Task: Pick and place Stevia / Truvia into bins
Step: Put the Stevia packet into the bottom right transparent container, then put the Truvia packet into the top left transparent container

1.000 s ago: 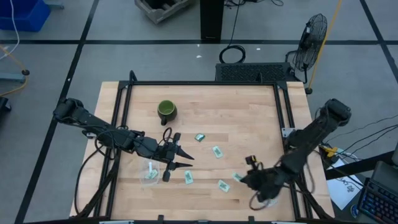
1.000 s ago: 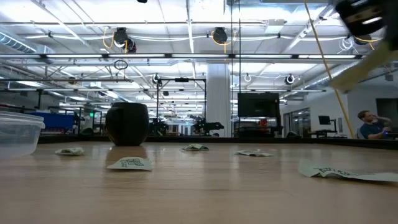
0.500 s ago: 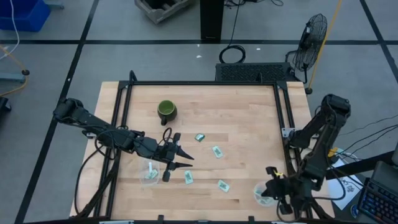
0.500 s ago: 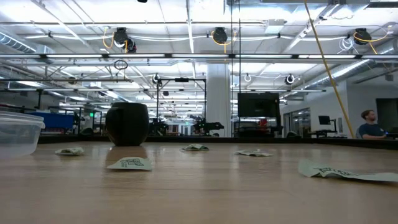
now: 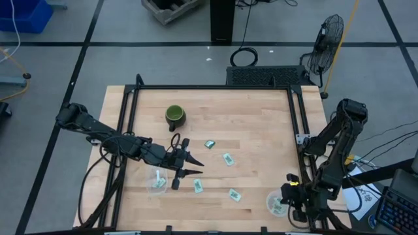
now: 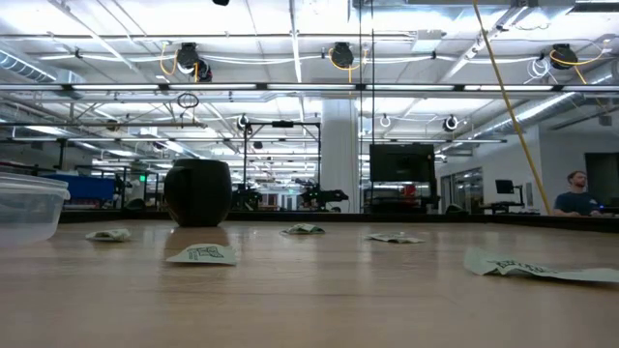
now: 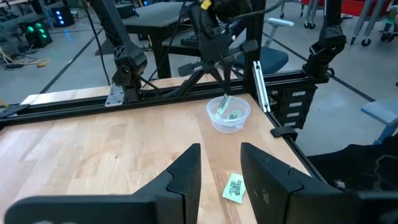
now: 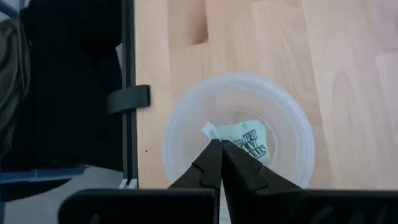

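Right hand [image 8: 219, 148] poised over the right bin [image 5: 275, 203], fingers pinched on a packet [image 8: 209, 131] above one already inside; left hand [image 5: 190, 166] released, waiting beside the left bin [image 5: 157, 182]; roughly five packets [image 5: 227, 158] remain on the table [image 5: 261, 130].

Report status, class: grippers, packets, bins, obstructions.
Right gripper shut on a packet over right bin. Left gripper open, idle by left bin. Five packets loose on table. Nothing blocking.
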Controlling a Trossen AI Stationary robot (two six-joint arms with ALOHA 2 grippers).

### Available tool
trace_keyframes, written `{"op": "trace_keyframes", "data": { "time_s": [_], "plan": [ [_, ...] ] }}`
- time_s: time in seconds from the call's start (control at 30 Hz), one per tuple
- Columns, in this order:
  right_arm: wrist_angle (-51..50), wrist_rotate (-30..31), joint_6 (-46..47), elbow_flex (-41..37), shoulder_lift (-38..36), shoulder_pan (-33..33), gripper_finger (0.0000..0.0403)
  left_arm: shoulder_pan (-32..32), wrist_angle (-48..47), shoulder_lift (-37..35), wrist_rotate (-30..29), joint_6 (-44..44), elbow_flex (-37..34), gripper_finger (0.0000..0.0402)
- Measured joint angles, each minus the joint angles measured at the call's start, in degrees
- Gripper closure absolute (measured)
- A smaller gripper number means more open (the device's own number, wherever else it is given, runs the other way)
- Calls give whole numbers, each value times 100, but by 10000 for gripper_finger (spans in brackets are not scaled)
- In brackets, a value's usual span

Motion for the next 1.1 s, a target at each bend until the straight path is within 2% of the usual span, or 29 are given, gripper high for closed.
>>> {"op": "trace_keyframes", "data": {
  "time_s": [0.13, 0.3, 0.73, 0.87, 0.97, 1.1],
  "plan": [
    [241, -291, 156, -252, 2, -78, 403, 0, -4, 4, 2, -9, 0, 282],
    [536, -289, 46, -303, -1, -217, 397, 0, -7, 4, -16, -49, 0, 282],
    [930, -276, -647, -303, -156, -522, 321, 0, -7, 4, -46, -55, 0, 282],
    [1204, -99, -1577, -303, -350, -721, 313, -2, -11, 4, -152, -112, 0, 282],
    [1573, 306, -2666, -303, -556, -904, 313, 26, -123, 62, -600, -273, 0, 282],
    [2185, 1011, -4188, -303, -789, -1146, 318, 115, -833, 94, -1194, -650, 0, 282]
  ]
}}
